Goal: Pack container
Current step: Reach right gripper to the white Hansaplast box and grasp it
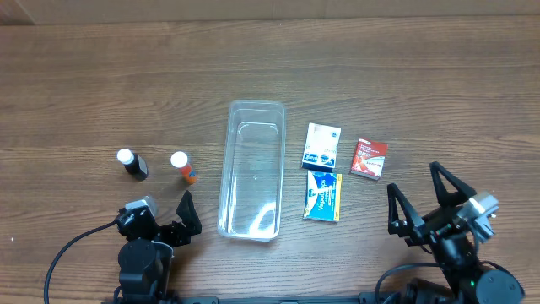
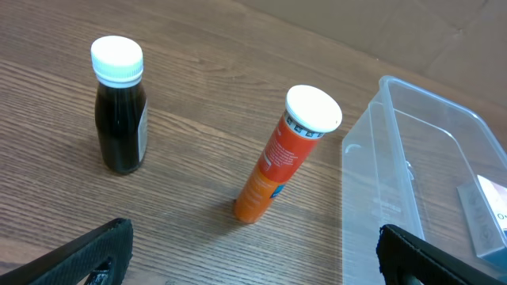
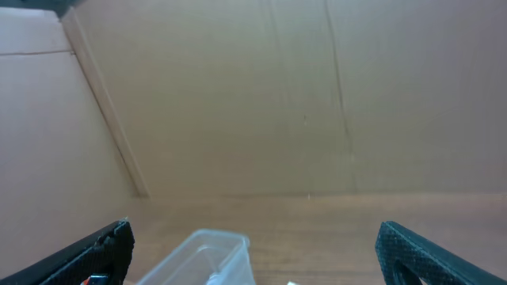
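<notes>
The container (image 1: 226, 181) is sitting empty, bottles (image 1: 132, 163) and boxes (image 1: 321, 146) waiting on the bench (image 1: 84, 84); left gripper (image 1: 164, 215) and right gripper (image 1: 422, 198) are hanging spread.

The left gripper (image 1: 165, 211) and the right gripper (image 1: 420, 198) sit low and well apart, jaws spread wide.

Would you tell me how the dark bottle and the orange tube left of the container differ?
The dark bottle is squat and near-black; the orange tube is slim and straight-sided. The tube stands nearer the container than the bottle. Both have white caps.
</notes>
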Robot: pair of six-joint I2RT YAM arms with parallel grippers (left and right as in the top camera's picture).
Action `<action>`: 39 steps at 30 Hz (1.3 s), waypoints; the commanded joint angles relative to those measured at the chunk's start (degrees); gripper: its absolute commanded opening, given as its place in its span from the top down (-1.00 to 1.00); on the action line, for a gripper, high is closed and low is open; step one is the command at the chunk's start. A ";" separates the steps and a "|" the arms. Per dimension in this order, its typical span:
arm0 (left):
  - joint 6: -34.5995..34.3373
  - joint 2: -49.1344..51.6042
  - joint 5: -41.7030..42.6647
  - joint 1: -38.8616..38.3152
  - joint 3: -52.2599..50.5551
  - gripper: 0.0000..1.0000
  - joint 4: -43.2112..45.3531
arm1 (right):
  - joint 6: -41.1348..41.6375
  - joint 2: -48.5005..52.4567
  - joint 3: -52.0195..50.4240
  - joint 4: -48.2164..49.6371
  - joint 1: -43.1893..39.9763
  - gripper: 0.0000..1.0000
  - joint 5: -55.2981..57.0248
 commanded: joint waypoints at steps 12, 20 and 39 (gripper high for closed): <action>1.09 -0.48 0.24 0.31 -0.17 -1.00 0.00 | -17.14 56.85 70.55 -61.53 0.26 -1.00 8.24; 1.09 -0.48 0.24 0.31 -0.17 -1.00 -0.02 | -11.52 79.91 72.13 -64.35 10.51 -0.77 22.80; 1.09 -0.48 0.24 0.31 -0.17 -1.00 -0.02 | 13.53 113.77 72.06 -55.39 41.59 -1.00 42.58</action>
